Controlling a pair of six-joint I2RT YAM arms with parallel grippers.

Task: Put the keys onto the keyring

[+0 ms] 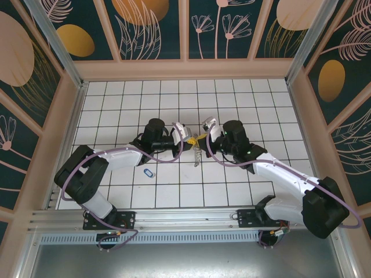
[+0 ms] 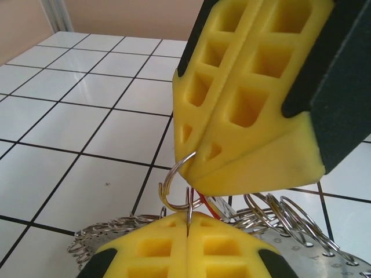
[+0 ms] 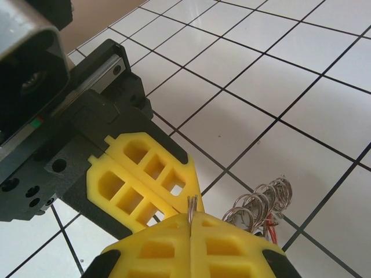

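Left wrist view first: the left claw [image 2: 188, 226] is pinched right down, its yellow fingers flat together on a thin steel wire of the keyring [image 2: 169, 184]. That wire curls up in a hook from between its tips into the seam of the right claw [image 2: 203, 162], which sits directly above and is closed just as tightly on it. Behind the left claw's tips the rest of the keyring fans out as a run of small shiny steel loops strung side by side, bumpy along the edge. A sliver of a red key [image 2: 208, 205] is tucked among them. The right wrist camera agrees, with the right claw [image 3: 191, 226] clamped on the wire and the left claw [image 3: 174, 186] just beyond it, tips almost touching. The loops dangle off to the right of both. From the top external camera the claws meet nose to nose above the tiles [image 1: 243, 104], and the keyring [image 1: 198, 153] hangs just below them. A blue key [image 1: 149, 172] lies flat on the tiles, well apart, on the left claw's side.
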